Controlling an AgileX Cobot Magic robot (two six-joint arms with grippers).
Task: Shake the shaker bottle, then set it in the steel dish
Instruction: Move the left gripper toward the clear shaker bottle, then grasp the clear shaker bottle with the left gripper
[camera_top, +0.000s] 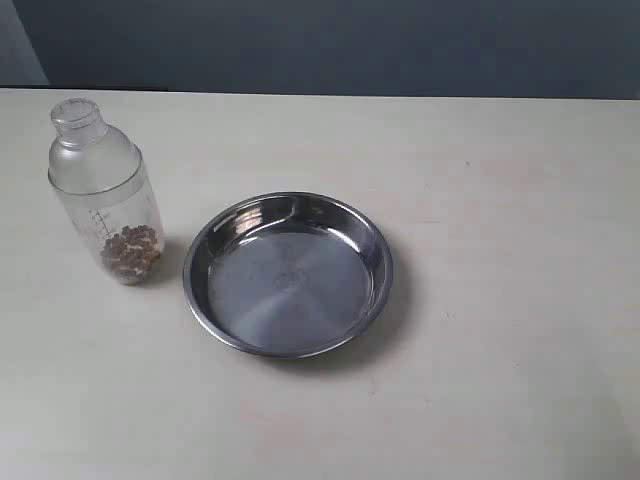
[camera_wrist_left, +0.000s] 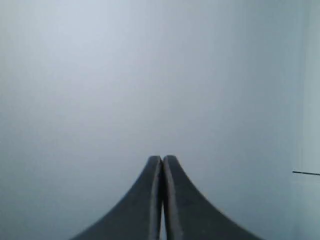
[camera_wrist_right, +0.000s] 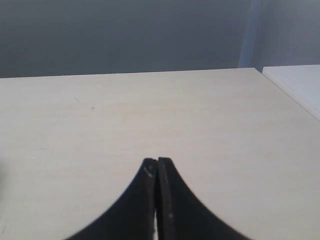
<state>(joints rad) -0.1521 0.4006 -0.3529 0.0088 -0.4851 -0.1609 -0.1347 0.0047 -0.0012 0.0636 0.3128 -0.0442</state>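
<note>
The shaker bottle (camera_top: 108, 195) stands upright on the pale table at the left of the exterior view, frosted and clear, with brown granules at its bottom. Just to its right lies the steel dish (camera_top: 215, 240), round, shiny and holding nothing. Neither arm shows in the exterior view. My left gripper (camera_wrist_left: 162, 158) is shut with nothing between its fingers and faces a plain grey wall. My right gripper (camera_wrist_right: 157, 160) is also shut on nothing, pointing over bare tabletop. Bottle and dish are out of both wrist views.
The pale table (camera_top: 500, 200) runs wide to the right of the dish and in front of it. A dark wall (camera_top: 350, 40) backs the far edge. In the right wrist view a white surface (camera_wrist_right: 300, 82) adjoins the table's side.
</note>
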